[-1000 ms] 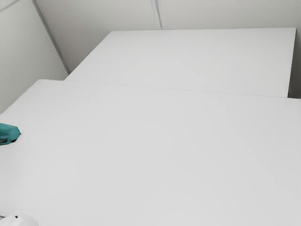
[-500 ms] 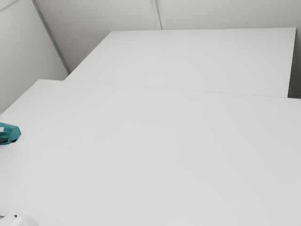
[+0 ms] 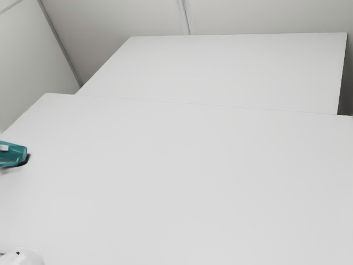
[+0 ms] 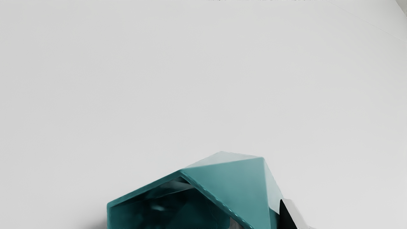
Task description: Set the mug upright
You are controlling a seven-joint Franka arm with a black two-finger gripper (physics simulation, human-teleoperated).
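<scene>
At the exterior view's left edge the teal faceted mug is partly cut off and tilted on its side, with a dark piece of my gripper against its lower right end. In the wrist view the mug leans over, its dark open mouth facing sideways. My gripper is shut on its wall: a black finger presses the outside, and a greyish piece, apparently the other finger, is seen within the mouth. The mug's lower part and most of the fingers are hidden.
A white rounded part stands in the exterior view's lower left corner. The white table extends to the exterior view's right, with another white surface behind it and pale walls beyond.
The mug has shifted slightly toward the exterior view's right and a little up, and its tilt has changed. The dark piece at its end moved along with it.
</scene>
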